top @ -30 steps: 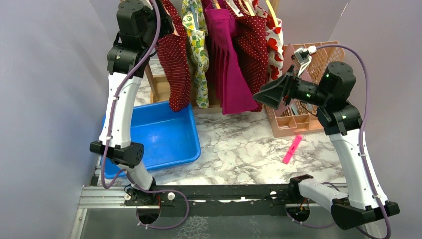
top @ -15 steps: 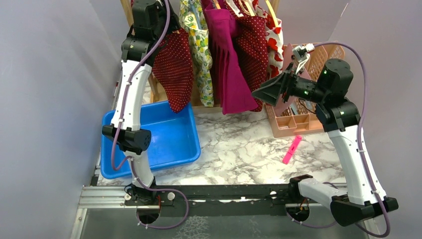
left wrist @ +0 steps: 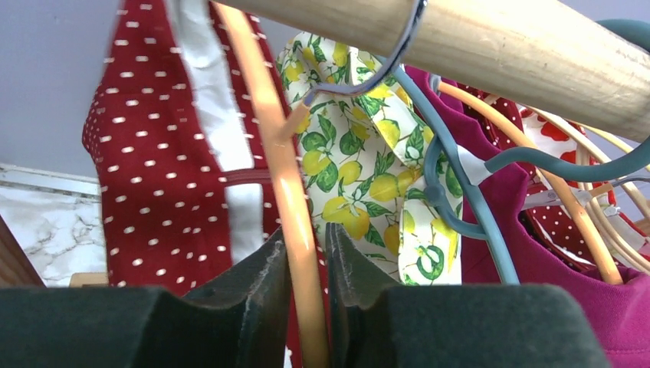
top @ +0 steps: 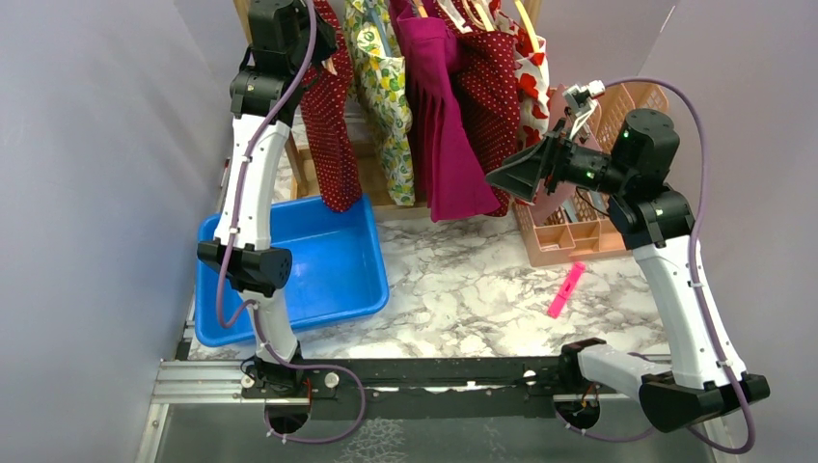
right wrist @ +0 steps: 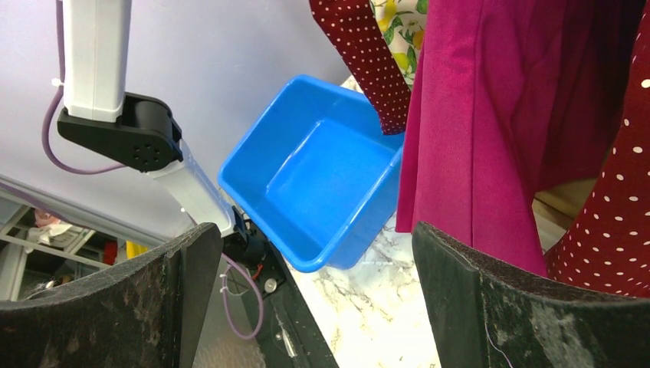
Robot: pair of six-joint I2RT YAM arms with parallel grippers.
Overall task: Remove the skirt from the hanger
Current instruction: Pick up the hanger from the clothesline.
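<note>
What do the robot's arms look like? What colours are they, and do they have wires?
The left arm and right arm are made of white tubes joined by chunky black joints. A purple cable runs along each one. Tiny green lights glow on the right arm. The left end effector and right end effector each have two flat black fingers with a rough, scuffed surface.

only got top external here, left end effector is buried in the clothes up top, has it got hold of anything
observer: Yes, the left wrist view shows the left end effector shut on the orange hanger, in front of the red dotted skirt.
operator: is it unhooked yet
observer: No, its metal hook is over the wooden rod.
operator: and the other arm
observer: The right end effector is open wide, holding nothing.
</note>
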